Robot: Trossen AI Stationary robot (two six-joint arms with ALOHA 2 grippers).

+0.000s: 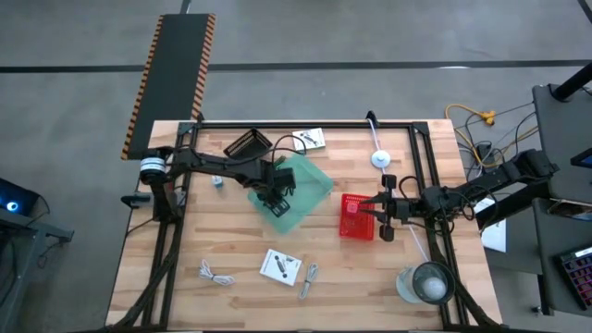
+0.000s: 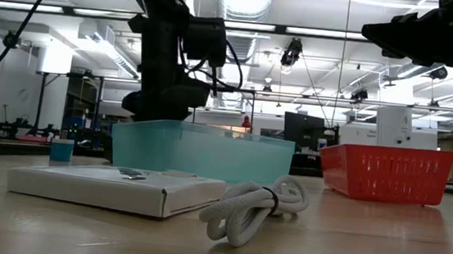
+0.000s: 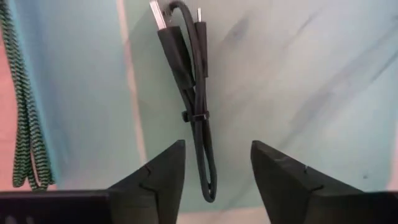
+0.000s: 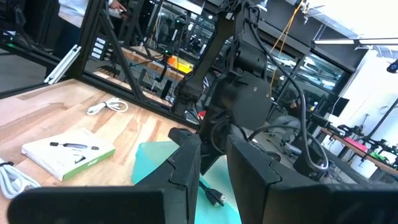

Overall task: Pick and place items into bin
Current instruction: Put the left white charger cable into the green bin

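Wooden table (image 1: 231,305), lab room behind. Left gripper (image 3: 214,177) spread, empty, directly above black bundled cable (image 3: 193,93) lying in translucent teal plastic bin (image 1: 314,190), likely just dropped. Right gripper (image 1: 381,209) narrowly parted, idle over red mesh basket (image 1: 356,217). White coiled cable (image 1: 215,274), white flat box (image 1: 280,266) remain well below left gripper.

Bundled black cable (image 3: 194,99) flat in teal bin (image 3: 311,74), apparently loose.

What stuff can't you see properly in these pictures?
- Inside of the teal plastic bin, low view: its frosted wall hides the contents.
- Black bundled cable, left wrist view: the top edge cuts off its upper end, and the left gripper frames its lower end.
- Red mesh basket, high view: too small to tell what it holds; the right gripper covers one side.
- White flat box, high view: print too small to read.
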